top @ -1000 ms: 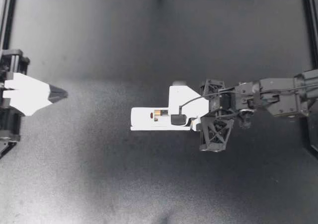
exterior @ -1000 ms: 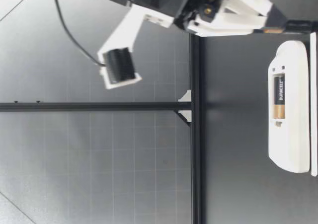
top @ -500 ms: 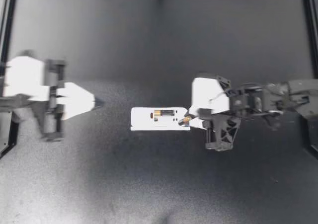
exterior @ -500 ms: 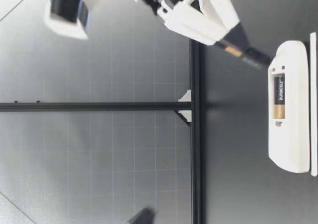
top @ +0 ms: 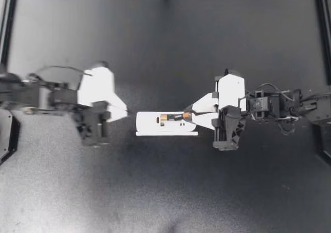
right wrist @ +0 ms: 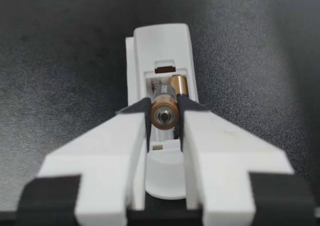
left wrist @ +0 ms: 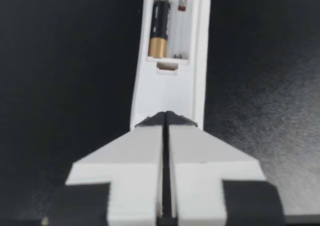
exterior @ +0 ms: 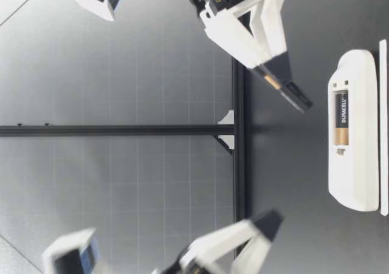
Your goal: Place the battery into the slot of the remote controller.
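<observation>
Top view: right end effector (top: 188,113) grasping battery (top: 185,115) above remote controller (top: 155,125).
Left end effector (top: 125,114): clenched, empty.
Battery handling: likely rigid, smooth, slip-prone; hold across sides.

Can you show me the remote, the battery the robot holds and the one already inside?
remote (top: 147,123), top view, its plain white end.
held battery (right wrist: 165,115), right wrist view, its round end face.
battery in the slot (left wrist: 160,20), left wrist view, its black part.
</observation>
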You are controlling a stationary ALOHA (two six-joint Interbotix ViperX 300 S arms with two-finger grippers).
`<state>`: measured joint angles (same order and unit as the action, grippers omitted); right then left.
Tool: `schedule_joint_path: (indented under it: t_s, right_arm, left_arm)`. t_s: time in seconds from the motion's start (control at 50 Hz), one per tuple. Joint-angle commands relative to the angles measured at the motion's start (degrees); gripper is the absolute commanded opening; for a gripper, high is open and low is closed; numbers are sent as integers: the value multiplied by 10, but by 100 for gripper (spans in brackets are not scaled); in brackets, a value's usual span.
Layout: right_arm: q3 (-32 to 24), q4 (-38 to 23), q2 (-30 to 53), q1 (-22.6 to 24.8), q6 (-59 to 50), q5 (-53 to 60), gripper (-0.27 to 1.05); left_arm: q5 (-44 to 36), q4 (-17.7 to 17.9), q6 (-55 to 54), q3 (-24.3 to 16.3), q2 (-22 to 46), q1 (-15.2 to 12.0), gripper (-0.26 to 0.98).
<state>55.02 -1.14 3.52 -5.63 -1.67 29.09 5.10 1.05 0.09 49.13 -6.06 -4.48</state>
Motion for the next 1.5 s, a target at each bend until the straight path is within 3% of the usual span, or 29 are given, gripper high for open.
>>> schedule_joint_path:
  t_s: [0.0, 0.22, 0.64, 1.48]
  right_arm:
    - [-7, 1, 2, -6, 1, 16, -3]
    - [-10, 0, 25, -6, 0, 18, -3]
    - [-14, -1, 30, -6, -3, 14, -3]
    - [-43, -1, 51, 7, 0, -36, -3]
  left_arm:
    - [-1, 0, 0, -26, 19, -2, -17]
    - [-2, 0, 0, -55, 68, -2, -17]
    - [1, 1, -3, -66, 116, -2, -17]
    - [5, 11, -3, -63, 119, -2, -17]
